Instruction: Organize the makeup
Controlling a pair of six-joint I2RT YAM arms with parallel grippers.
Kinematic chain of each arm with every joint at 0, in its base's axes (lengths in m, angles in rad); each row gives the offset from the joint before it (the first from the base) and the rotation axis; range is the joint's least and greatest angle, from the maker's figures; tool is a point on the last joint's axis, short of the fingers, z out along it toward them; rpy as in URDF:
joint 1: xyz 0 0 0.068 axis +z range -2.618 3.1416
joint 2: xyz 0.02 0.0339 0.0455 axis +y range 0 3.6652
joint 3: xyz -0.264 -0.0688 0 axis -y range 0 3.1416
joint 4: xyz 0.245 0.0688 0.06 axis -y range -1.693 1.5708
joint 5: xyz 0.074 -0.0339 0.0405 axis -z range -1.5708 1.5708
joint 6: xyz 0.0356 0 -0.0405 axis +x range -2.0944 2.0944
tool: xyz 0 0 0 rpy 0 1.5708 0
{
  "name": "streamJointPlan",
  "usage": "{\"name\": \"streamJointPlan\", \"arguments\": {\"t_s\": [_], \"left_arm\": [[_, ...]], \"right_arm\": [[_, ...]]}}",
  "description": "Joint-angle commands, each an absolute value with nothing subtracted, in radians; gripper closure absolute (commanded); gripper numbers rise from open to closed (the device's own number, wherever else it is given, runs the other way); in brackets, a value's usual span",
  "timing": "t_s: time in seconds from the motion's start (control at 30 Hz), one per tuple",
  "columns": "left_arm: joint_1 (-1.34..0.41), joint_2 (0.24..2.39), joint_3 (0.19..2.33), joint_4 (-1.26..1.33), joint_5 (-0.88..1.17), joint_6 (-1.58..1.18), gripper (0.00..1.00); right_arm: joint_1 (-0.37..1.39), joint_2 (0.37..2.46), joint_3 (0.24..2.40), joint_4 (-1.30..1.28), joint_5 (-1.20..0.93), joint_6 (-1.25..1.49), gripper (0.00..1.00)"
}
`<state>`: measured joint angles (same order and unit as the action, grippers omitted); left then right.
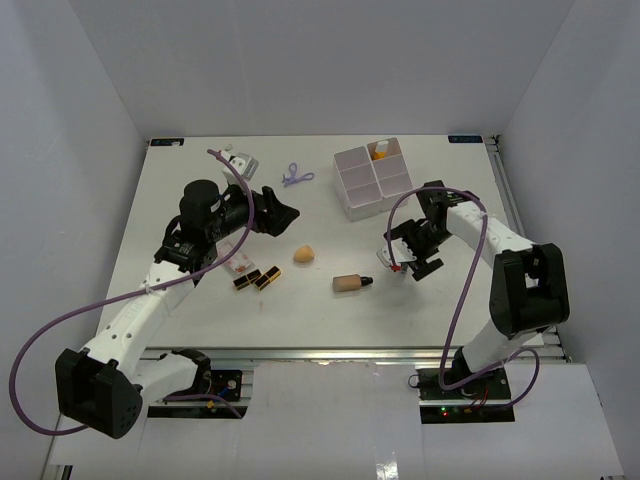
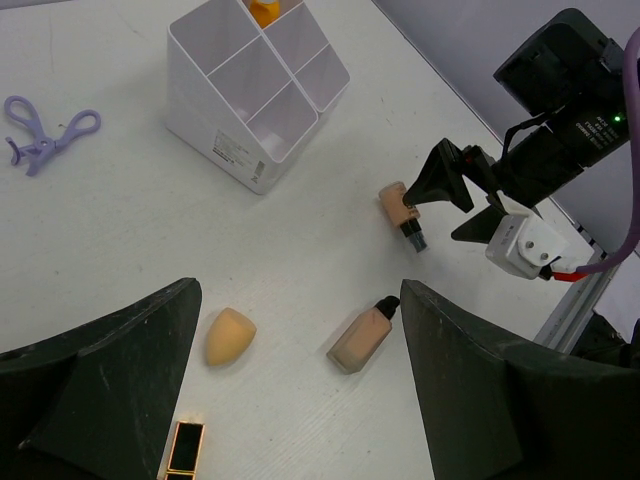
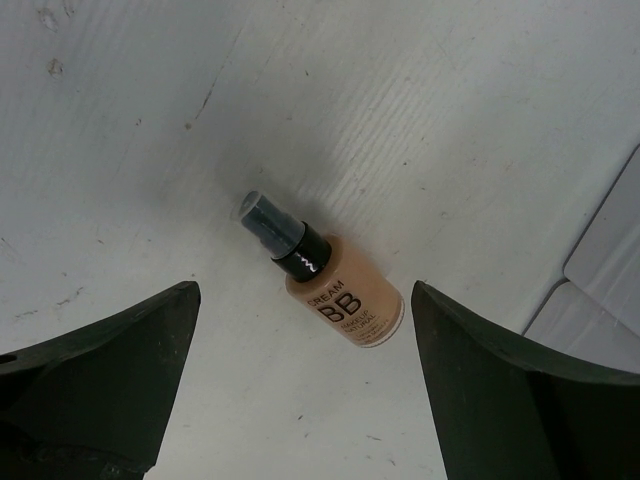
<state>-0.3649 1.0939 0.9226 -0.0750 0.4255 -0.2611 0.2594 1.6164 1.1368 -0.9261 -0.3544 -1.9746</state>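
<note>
A white plastic box with six square compartments in a two-by-three grid (image 1: 360, 192) (image 2: 215, 140) stands on the far right part of the matte white counter (image 1: 330, 320) (image 2: 150, 250) (image 3: 400, 100), askew to its edges; a small printed label (image 2: 236, 150) sits low on one outer wall; pale grey walls (image 1: 330, 60) close three sides; a silver metal rail (image 1: 330, 355) runs along the near edge; small blue tabs (image 1: 165, 141) mark the far corners

The left arm (image 1: 130, 320) stretches from its near-left base up and inward, and the left gripper (image 1: 280, 212) points to the right with its jaws spread wide. The right arm (image 1: 503, 240) folds at the elbow and leans toward the middle. The right gripper (image 1: 408, 252) is aimed downward, its jaws also wide apart.
</note>
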Motion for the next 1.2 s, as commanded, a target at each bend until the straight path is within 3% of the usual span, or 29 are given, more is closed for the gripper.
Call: {"name": "streamJointPlan", "arguments": {"t_s": [0.0, 0.8, 1.17], "left_arm": [[-0.355, 1.063, 0.913, -0.066, 0.415, -0.249, 0.08], [-0.345, 1.086, 0.902, -0.052, 0.43, -0.25, 0.08], [-0.345, 1.086, 0.9, -0.049, 0.439, -0.253, 0.08]], "right_arm": [[0.275, 1.654, 1.184, -0.895, -0.288, -2.112, 0.08], [0.315, 1.755, 1.147, -0.759, -0.182, -2.098, 0.22], [0.319, 1.782, 1.164, -0.744, -0.16, -1.954, 0.35]]}}
